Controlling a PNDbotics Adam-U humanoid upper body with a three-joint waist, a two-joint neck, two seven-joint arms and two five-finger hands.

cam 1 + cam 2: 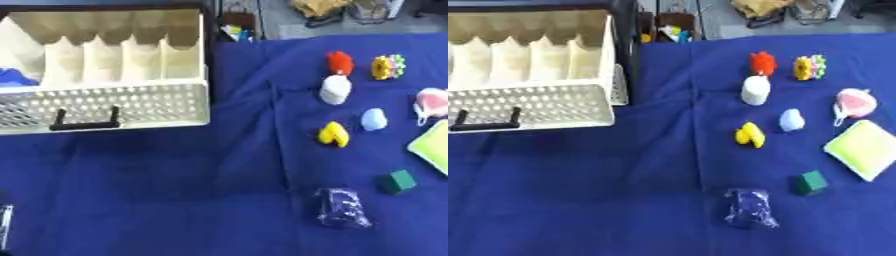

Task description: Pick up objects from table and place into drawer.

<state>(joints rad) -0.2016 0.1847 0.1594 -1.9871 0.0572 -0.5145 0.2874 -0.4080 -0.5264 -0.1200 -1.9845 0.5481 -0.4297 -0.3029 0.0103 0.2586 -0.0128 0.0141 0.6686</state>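
Observation:
An open cream drawer (131,102) with a perforated front and a black handle (85,123) stands at the upper left; a blue item (13,77) lies in its left end. On the blue cloth to the right lie a red piece (339,63), a yellow, green and pink toy (388,67), a white cylinder (334,89), a pale blue piece (374,119), a yellow piece (333,134), a green cube (397,182) and a dark blue crinkly packet (343,207). Only a thin grey sliver of my left hand (4,220) shows at the lower left edge, far from all of them.
A pink and white pouch (856,104) and a yellow-green square pad (866,148) lie at the right edge. Dividers split the drawer into several compartments. Clutter sits on the floor beyond the table's far edge. Bare blue cloth (157,190) spreads in front of the drawer.

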